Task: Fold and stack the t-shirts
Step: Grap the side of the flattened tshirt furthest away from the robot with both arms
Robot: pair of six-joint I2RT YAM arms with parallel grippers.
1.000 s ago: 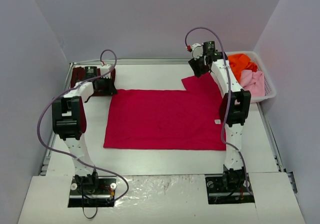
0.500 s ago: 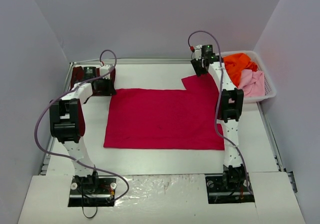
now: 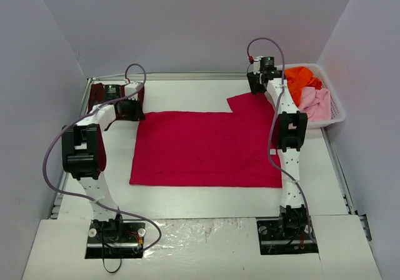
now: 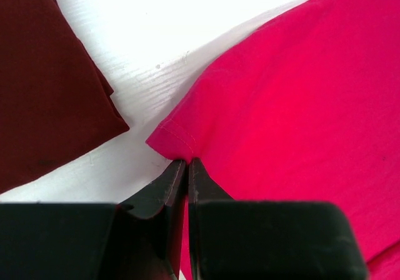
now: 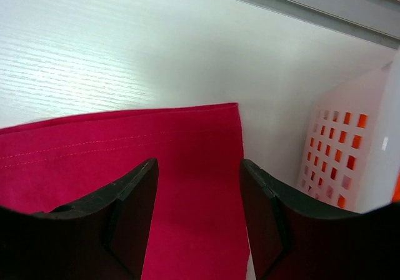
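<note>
A crimson-red t-shirt (image 3: 206, 149) lies spread flat mid-table. My left gripper (image 3: 133, 109) is at its far left corner; in the left wrist view the gripper (image 4: 187, 162) is shut, with red cloth (image 4: 300, 105) pinched at the hem between the jaws. A folded dark maroon t-shirt (image 3: 98, 96) lies at the far left, and shows in the left wrist view (image 4: 44, 86). My right gripper (image 3: 258, 86) is open and empty over the red shirt's far right sleeve (image 5: 187, 142), its jaws (image 5: 199, 167) straddling the cloth near the sleeve corner.
A white mesh basket (image 3: 334, 116) stands at the far right, holding an orange t-shirt (image 3: 301, 79) and a pale pink one (image 3: 315, 102). Its wall (image 5: 350, 149) is just right of my right gripper. A raised metal rail (image 3: 187, 76) runs along the table's far edge.
My right gripper has moved right and farther back, along the sleeve's far edge toward the basket. The left gripper and the shirts have not moved.
</note>
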